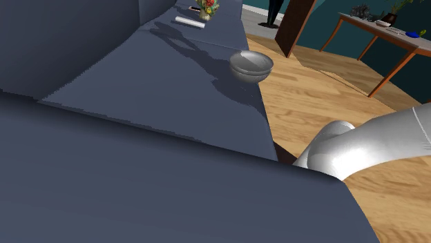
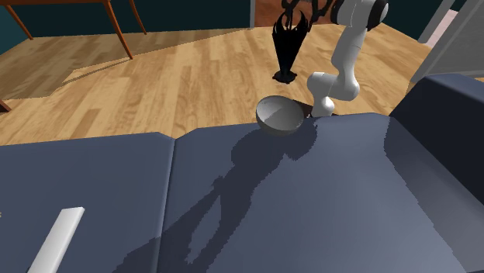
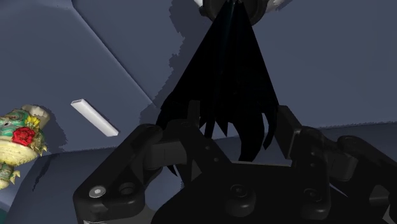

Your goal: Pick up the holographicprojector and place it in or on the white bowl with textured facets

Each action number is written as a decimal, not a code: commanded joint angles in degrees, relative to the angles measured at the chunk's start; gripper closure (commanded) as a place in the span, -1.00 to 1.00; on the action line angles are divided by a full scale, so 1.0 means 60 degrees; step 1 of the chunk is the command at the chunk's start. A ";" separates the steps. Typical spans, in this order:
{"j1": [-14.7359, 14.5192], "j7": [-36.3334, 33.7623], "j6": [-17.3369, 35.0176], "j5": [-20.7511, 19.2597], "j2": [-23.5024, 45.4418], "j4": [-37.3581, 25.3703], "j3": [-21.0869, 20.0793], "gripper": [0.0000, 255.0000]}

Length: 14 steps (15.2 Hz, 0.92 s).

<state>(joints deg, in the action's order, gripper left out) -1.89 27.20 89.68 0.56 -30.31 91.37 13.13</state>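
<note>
- We count one holographic projector: all black, spiked at the wide end and tapering to a narrow end.
- One gripper with two black fingers. They stand either side of the spiked end and grasp it. It is black on black, so we can't make out the exact contact line.
- One grey bowl sits upright at the edge of a dark blue cushion surface, right where it meets the wood floor.
- The projector is apart from the bowl. In the second exterior view it shows higher than the bowl, with its narrow end the nearer one. We can't tell the height over the bowl.
- One white arm; one of its joints is just beside the bowl, on the floor side.
- One white bar lies flat on the cushion surface, well apart from the bowl.
- One flowered vase stands beyond the bar as seen from the bowl.
- One wooden side table stands across the floor from the bowl.
</note>
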 commanded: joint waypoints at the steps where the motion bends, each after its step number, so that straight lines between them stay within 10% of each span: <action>1: 0.0035 -0.0030 0.0188 -0.0042 -0.0253 0.0443 -0.0058 1.00; 14: 0.0216 -0.0001 0.1796 -0.0202 -0.1422 0.3215 -0.0138 1.00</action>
<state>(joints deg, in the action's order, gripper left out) -0.66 27.20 99.60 -0.60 -38.47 109.47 12.33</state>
